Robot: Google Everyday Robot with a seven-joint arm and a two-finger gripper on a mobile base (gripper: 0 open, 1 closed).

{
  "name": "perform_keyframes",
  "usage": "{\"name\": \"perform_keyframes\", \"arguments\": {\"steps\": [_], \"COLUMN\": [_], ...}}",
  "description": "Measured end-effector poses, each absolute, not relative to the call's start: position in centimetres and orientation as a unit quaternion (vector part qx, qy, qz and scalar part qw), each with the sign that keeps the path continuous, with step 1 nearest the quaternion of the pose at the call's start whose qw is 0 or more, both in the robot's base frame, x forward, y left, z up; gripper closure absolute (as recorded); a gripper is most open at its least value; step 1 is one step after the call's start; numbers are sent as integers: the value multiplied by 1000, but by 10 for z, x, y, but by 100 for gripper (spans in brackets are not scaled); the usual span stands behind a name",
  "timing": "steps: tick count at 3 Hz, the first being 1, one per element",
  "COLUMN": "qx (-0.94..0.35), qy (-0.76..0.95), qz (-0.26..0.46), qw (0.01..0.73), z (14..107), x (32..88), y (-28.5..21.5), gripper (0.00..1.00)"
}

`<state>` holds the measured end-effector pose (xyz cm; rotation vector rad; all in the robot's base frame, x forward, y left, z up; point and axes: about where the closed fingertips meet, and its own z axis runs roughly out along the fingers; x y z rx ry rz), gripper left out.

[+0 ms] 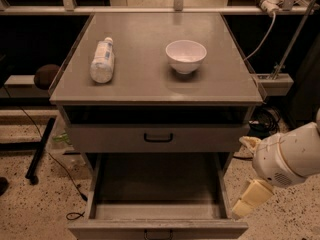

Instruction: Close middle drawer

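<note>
The middle drawer [157, 204] is pulled far out at the bottom of the grey cabinet. Its long, deep tray looks empty. Its flat front panel [100, 230] runs along the lower edge of the view, and the thin dark loop handle [157, 234] is cut off there. My gripper [252, 196] hangs low on the right on its white arm [287, 156]. It is just outside the drawer's right side wall, near the front corner, and I cannot tell whether it touches the wall.
Above the open drawer is a similar grey drawer front with a bolder black handle [158, 137]. On the cabinet top [150, 79] a plastic bottle [102, 60] lies on its side and a white bowl [185, 55] stands. Cables [60, 169] lie on the speckled floor at left.
</note>
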<state>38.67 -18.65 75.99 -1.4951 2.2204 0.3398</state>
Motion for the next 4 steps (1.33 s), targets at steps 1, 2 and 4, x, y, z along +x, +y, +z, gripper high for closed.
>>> {"name": "perform_keyframes", "arguments": {"steps": [1, 2, 4], "qx": [-570, -571, -548], "qy": [789, 785, 786], "qz": [147, 197, 272], "qw": [175, 138, 94], "z": [720, 652, 526], "x": [372, 342, 298], "y": [-178, -173, -161], "gripper": [0, 0, 41]}}
